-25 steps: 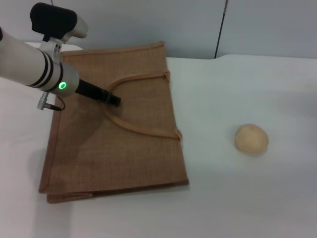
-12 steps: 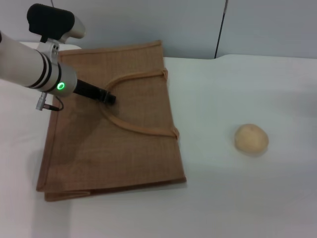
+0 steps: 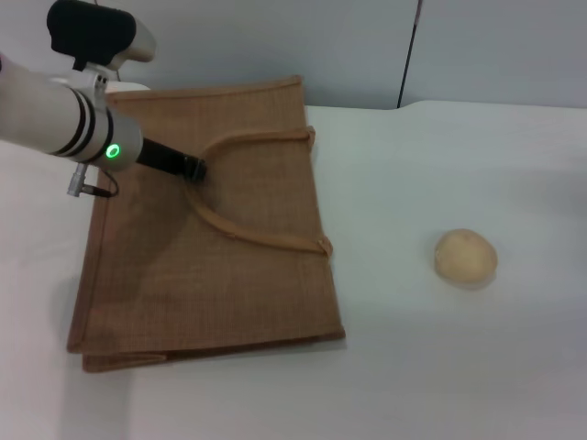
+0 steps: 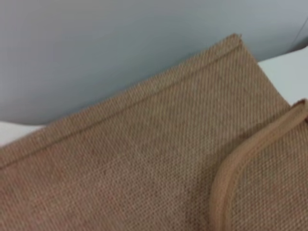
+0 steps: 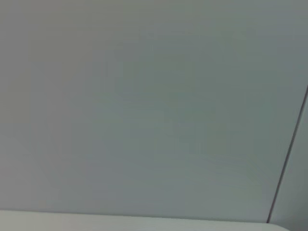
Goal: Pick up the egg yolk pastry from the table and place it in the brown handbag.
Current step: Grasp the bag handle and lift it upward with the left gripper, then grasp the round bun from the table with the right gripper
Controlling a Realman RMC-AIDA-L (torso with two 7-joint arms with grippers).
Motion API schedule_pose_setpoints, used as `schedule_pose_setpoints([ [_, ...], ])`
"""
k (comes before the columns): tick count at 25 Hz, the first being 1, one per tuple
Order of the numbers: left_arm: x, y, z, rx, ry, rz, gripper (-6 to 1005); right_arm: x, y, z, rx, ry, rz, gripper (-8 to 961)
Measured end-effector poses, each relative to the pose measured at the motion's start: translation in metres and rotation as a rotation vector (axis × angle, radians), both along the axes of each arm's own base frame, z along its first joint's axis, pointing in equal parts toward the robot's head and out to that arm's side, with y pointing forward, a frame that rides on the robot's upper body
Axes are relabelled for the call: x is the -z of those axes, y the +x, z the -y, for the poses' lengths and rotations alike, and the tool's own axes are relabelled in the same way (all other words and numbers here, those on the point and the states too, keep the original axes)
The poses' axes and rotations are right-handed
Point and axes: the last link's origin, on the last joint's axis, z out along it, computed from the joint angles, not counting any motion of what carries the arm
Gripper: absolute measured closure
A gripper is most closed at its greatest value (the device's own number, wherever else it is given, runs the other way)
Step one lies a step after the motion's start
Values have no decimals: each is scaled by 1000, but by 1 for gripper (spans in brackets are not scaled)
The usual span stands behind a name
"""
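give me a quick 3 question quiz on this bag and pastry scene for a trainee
1. True or false: the egg yolk pastry is inside the brown handbag.
2. Which gripper is over the bag? A) left B) right
3. Fill in: the bag lies ____ on the table.

Key:
1. False; it sits on the table, apart from the bag.
2. A; the left gripper is at the bag's handle.
3. flat

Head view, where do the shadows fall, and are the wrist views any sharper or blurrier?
Head view: the left claw casts a dark shadow on the brown handbag, and the egg yolk pastry has a faint one on the table. Left wrist view: the jute weave is soft, the handle blurred. Right wrist view: a plain grey wall, with only a dark seam and the table's edge to judge focus by.
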Motion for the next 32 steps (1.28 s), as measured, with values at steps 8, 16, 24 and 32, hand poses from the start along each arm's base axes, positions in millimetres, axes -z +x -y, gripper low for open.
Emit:
schedule_pose_setpoints([
  [8, -18, 22, -6, 72, 13, 5, 872, 2, -2, 0, -7, -10, 12, 74],
  [16, -81, 88, 6, 248, 31, -2, 872, 22, -22, -3, -48, -86, -4, 73],
  [24, -121, 140, 32, 380, 54, -49, 873, 32, -50, -1, -120, -122, -47, 72],
  [32, -131, 168, 55, 475, 2, -35, 873, 10, -79, 3, -204, -237, -153, 70],
])
